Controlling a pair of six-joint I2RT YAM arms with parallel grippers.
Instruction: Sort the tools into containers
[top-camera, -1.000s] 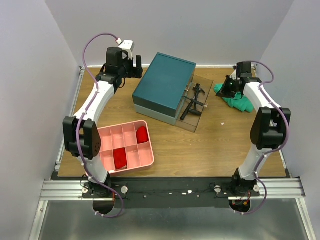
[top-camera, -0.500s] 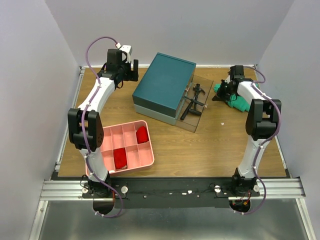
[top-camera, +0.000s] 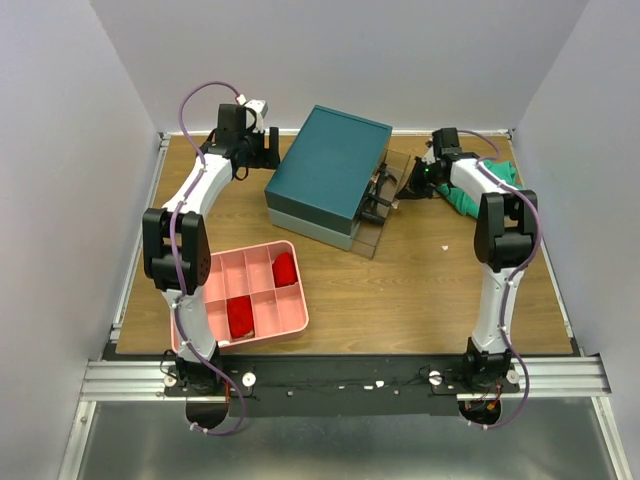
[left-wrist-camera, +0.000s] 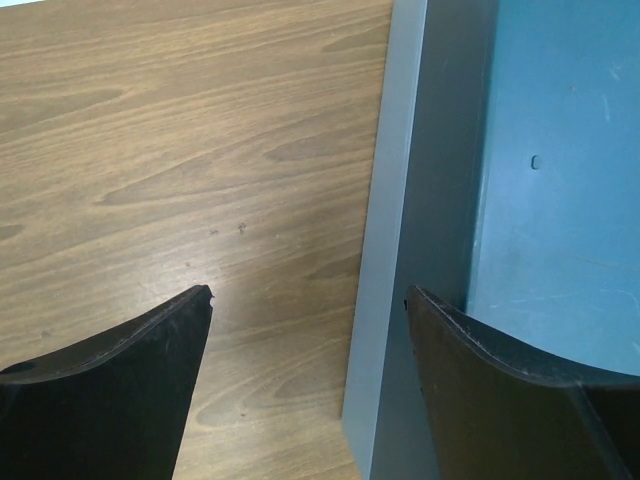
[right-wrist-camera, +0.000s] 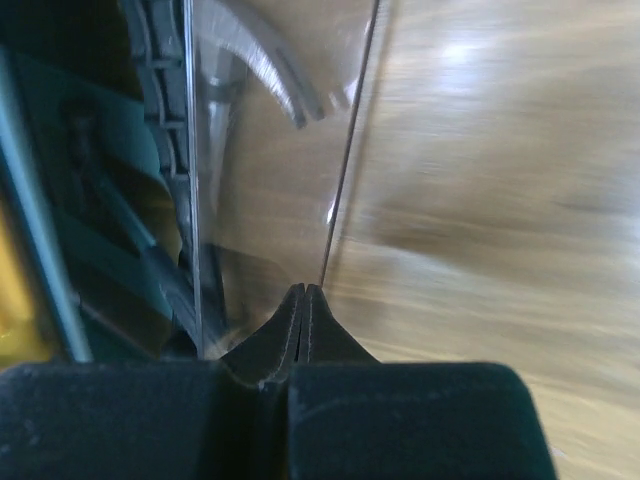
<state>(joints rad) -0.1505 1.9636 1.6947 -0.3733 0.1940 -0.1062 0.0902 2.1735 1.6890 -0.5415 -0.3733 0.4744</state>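
Observation:
The dark teal box (top-camera: 330, 170) stands at the table's middle back. Its clear drawer (top-camera: 375, 238) sticks out a short way on the right, with black tools (top-camera: 380, 192) lying in it. My right gripper (top-camera: 415, 180) is shut and empty, its tips (right-wrist-camera: 303, 290) against the drawer's clear front wall (right-wrist-camera: 270, 150); dark tool shapes (right-wrist-camera: 110, 200) show through it. My left gripper (top-camera: 268, 148) is open and empty at the box's far-left side. In the left wrist view it (left-wrist-camera: 308, 296) straddles the box's edge (left-wrist-camera: 400, 250).
A pink compartment tray (top-camera: 215, 268) with red items (top-camera: 240, 315) sits at the near left. A green cloth (top-camera: 472, 202) lies at the far right behind my right arm. Grey walls close in the table's back and sides.
My right gripper moved left against the drawer front, and the drawer slid into the box. My left gripper moved down to the box's far-left side.

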